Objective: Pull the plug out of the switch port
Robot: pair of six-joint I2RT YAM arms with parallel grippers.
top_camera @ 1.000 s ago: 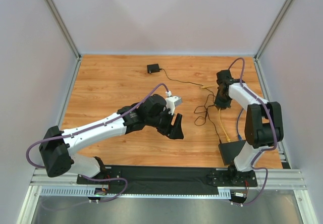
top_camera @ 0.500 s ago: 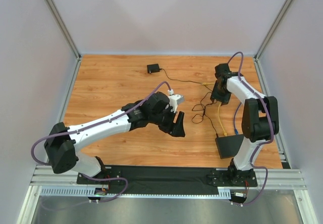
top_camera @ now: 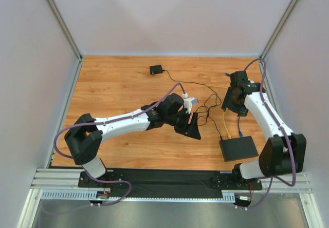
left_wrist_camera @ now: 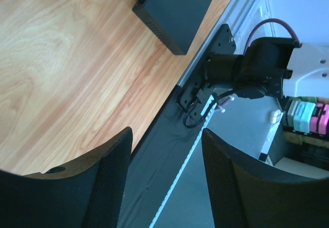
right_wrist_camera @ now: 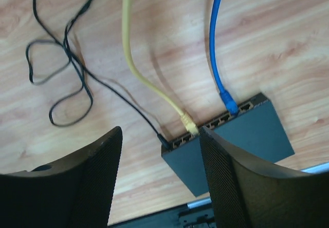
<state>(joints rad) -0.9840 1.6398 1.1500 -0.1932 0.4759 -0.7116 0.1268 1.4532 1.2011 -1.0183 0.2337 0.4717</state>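
Note:
The switch (top_camera: 238,148) is a flat black box near the table's front right. Its row of ports (right_wrist_camera: 216,122) faces away from the arm bases. A yellow plug (right_wrist_camera: 189,122) and a blue plug (right_wrist_camera: 230,103) each sit in a port, and a thin black power plug (right_wrist_camera: 163,139) enters at the left end. My right gripper (right_wrist_camera: 159,133) hovers open above these plugs with nothing between its fingers; in the top view the right gripper (top_camera: 230,106) is beyond the switch over the cables. My left gripper (top_camera: 194,130) is open and empty, left of the switch (left_wrist_camera: 180,7).
The yellow cable (top_camera: 224,121) and blue cable (top_camera: 239,127) run away from the switch. Loops of thin black cord (top_camera: 205,112) lie between the grippers and lead to a small black adapter (top_camera: 156,69) at the back. The black base rail (left_wrist_camera: 169,151) borders the table's near edge.
My right gripper has opened and its arm has risen, still over the cables beyond the switch. The left arm has stretched right toward the switch, its jaws a little narrower.

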